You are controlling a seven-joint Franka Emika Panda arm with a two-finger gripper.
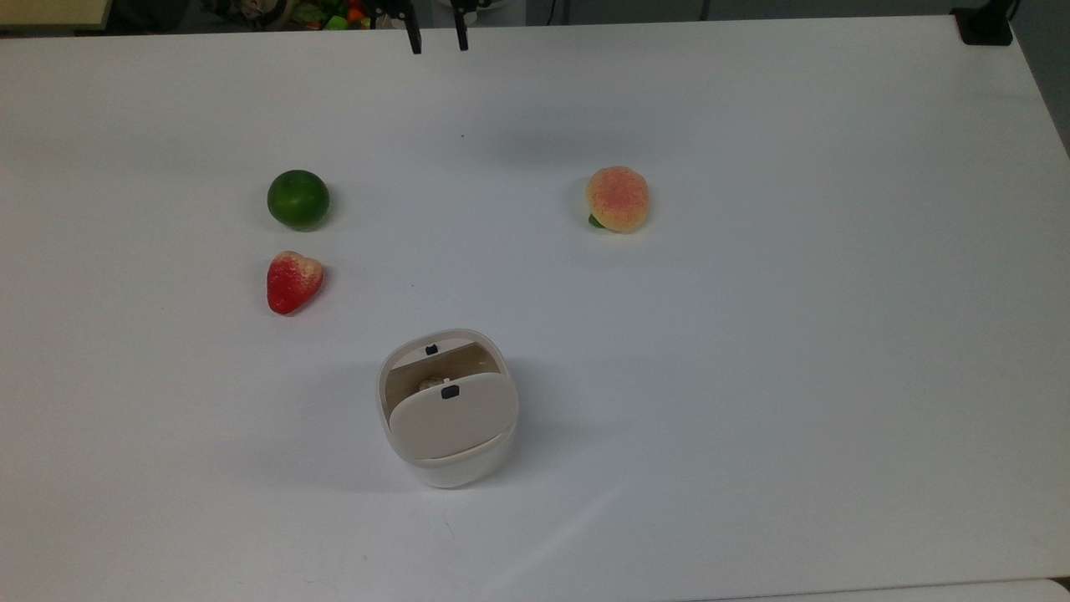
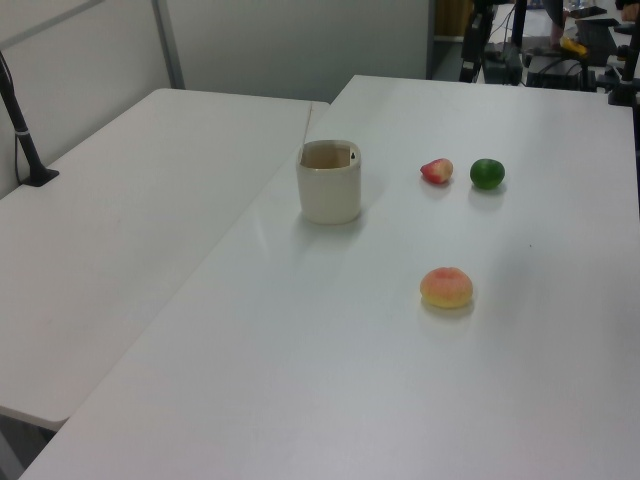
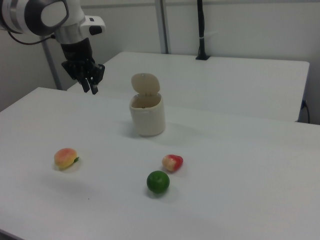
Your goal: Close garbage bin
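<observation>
White bench [image 1: 752, 376] carries all items, landmark: the garbage bin [image 1: 447, 410]. Bin stands upright near the top view's lower centre, its beige lid [image 3: 145, 83] raised on its hinge, mouth uncovered. Tool [image 3: 90, 86] hangs above the bench, well apart from the bin, to the right view's left of it; in the top view it sits at the far edge [image 1: 435, 38]. Fingers parted with a narrow gap, gripping nothing. Strawberry [image 1: 292, 281] and lime [image 1: 298, 199] lie to the top view's upper left of the bin, peach [image 1: 618, 198] to its upper right.
</observation>
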